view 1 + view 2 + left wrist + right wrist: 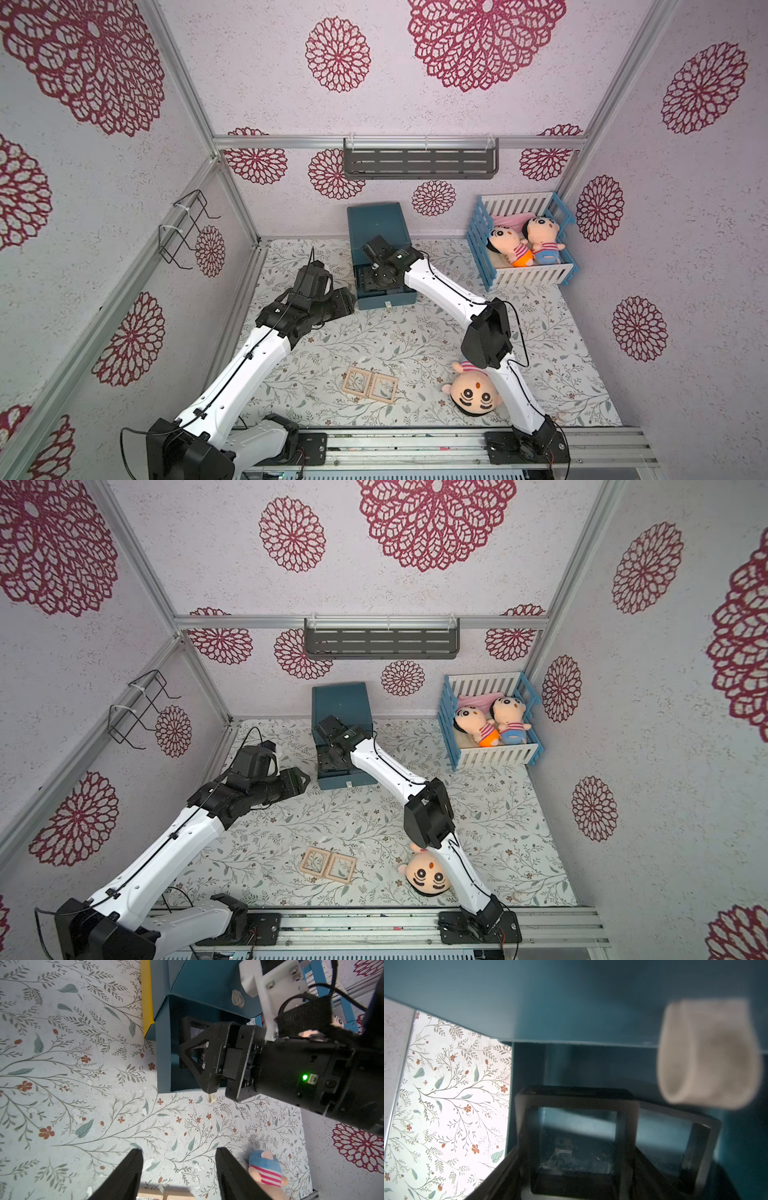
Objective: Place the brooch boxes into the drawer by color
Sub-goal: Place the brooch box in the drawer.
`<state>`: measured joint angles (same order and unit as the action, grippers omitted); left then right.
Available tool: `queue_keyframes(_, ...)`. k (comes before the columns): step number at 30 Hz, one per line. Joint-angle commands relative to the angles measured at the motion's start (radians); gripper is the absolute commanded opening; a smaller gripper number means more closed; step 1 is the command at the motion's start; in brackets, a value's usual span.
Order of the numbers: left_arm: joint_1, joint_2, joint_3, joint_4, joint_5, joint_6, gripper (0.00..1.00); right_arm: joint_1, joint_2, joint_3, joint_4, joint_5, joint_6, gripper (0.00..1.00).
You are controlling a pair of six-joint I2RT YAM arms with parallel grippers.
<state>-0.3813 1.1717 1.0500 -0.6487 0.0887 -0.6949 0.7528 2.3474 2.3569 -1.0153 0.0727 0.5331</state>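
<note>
A floral mat (pixel 415 332) covers the table inside a booth with red flower wallpaper. At the far centre stands a blue cabinet (pixel 376 220), and its lowest drawer (pixel 386 297) is pulled out toward the near side.

The right arm rises from the near right, bends at a high elbow, and stretches far and leftward, so that its wrist points down into the open drawer. The right gripper (pixel 188 1051) is inside the drawer. In the right wrist view its fingers press the two opposite sides of a dark brooch box (pixel 577 1138), gripping it low inside the drawer. A second dark frame (pixel 695 1142) lies just beside it, also inside the drawer.

The left arm rises from the near left and folds sharply at the elbow, so its forearm points right, toward the drawer's left side. The left gripper (pixel 178 1150) hangs above the mat with its jaws apart and nothing between them.

Two wood-coloured brooch boxes (pixel 370 384) lie flat on the mat at the near centre, touching side by side. A plush doll (pixel 473 392) lies near right, partly under the right arm. Two more dolls rest in a blue and white crib (pixel 478 245) at the far right.
</note>
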Motion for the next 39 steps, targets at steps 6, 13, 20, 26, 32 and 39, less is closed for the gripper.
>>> queue_keyframes(6,0.010,0.007,0.013,0.006,0.008,0.011,0.63,-0.008,0.024,0.030,0.037,-0.022,-0.013,0.47)
queue_keyframes(13,0.009,0.008,0.013,0.011,0.014,0.007,0.63,-0.012,0.044,0.030,0.037,-0.019,-0.009,0.51)
queue_keyframes(20,0.009,0.000,0.008,0.004,0.014,0.009,0.63,-0.018,0.057,0.029,0.025,-0.015,-0.001,0.68)
queue_keyframes(26,0.010,0.001,0.009,0.009,0.017,0.005,0.63,-0.019,0.055,0.030,0.021,-0.011,-0.001,0.82)
queue_keyframes(32,0.009,0.004,0.013,0.011,0.020,0.005,0.63,-0.019,0.043,0.031,0.028,-0.012,-0.001,0.87)
queue_keyframes(39,0.010,0.003,0.011,0.011,0.019,0.002,0.63,-0.020,0.020,0.047,0.037,-0.021,0.008,0.87)
